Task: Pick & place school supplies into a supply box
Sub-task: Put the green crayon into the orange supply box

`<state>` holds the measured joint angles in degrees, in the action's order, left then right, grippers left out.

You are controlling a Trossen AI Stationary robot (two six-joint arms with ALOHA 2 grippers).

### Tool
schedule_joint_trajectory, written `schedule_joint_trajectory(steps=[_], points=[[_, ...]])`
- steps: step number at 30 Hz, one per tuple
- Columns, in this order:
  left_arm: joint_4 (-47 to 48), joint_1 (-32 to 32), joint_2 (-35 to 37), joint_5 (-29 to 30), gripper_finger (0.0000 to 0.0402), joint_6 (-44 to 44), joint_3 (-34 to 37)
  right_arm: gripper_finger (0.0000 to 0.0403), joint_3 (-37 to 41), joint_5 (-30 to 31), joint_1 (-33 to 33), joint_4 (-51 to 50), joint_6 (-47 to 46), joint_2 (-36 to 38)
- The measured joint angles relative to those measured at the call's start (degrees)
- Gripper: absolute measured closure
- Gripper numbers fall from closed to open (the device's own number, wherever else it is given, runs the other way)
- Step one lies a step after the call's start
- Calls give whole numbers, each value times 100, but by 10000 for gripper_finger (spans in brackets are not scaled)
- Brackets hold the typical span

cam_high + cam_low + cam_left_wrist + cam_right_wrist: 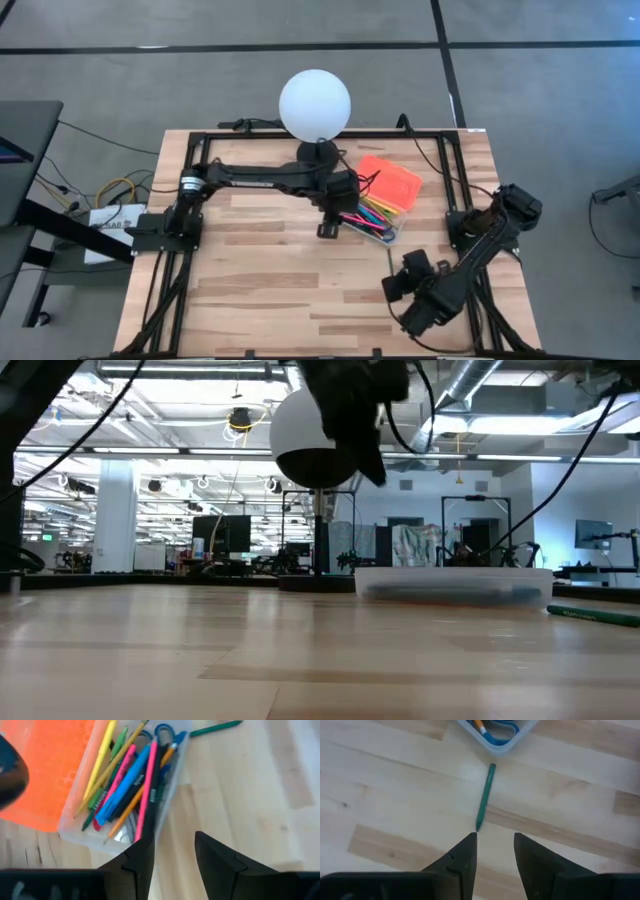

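Note:
The clear supply box (pixel 378 218) lies open at the table's middle, with its orange lid (pixel 390 180) flat on the far side. In the left wrist view the box (pixel 75 827) holds several pens and pencils (pixel 120 790) and the blue-handled scissors (pixel 162 730). A pink-and-black pen (pixel 149 790) lies on top, its end over the rim. My left gripper (pixel 172 840) hovers open just beside the box (pixel 327 230). One green pencil (pixel 485 795) lies flat on the table near the box's corner (pixel 495 745). My right gripper (pixel 494 836) is open, above the pencil's near tip. My left gripper stands open with one fingertip (pixel 142 847) in front of the near end of the pink-and-black pen (pixel 142 827). That finger does not touch the pen. The pen rests on the other pens in the box.
A white globe lamp (pixel 315 105) stands on a dark base at the far edge, just behind the box. In the low view the box (pixel 455 582) and the green pencil (pixel 595 615) sit to the right. Bare wood lies on the near and left parts of the table (pixel 260 290).

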<state>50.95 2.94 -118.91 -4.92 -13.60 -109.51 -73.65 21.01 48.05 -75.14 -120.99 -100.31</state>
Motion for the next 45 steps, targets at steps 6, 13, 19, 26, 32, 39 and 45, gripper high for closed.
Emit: schedule_joint_trajectory(steps=[6, 13, 19, 26, 32, 39, 45], points=[[371, -98, 519, -67, 272, 114, 0, 281, -4, -211, -400, 103, -9, -207], [660, -166, 959, 142, 272, 118, -2, 285, 392, -450, -680, 522, 187, -221], [895, -166, 1116, 339, 272, 120, -2, 284, 1013, -907, -758, 1694, -11, -221], [871, -166, 1121, 422, 272, 120, -2, 284, 1300, -543, -771, 2341, -52, -221], [856, -166, 1121, 430, 272, 155, -2, 284, 1303, -311, -798, 2009, -30, -221], [856, -166, 1121, 430, 272, 293, -2, 284, 1702, -269, -1005, 2587, 311, -219], [876, -166, 1121, 430, 272, 343, -2, 284, 1883, -266, -1027, 2877, 398, -203]])
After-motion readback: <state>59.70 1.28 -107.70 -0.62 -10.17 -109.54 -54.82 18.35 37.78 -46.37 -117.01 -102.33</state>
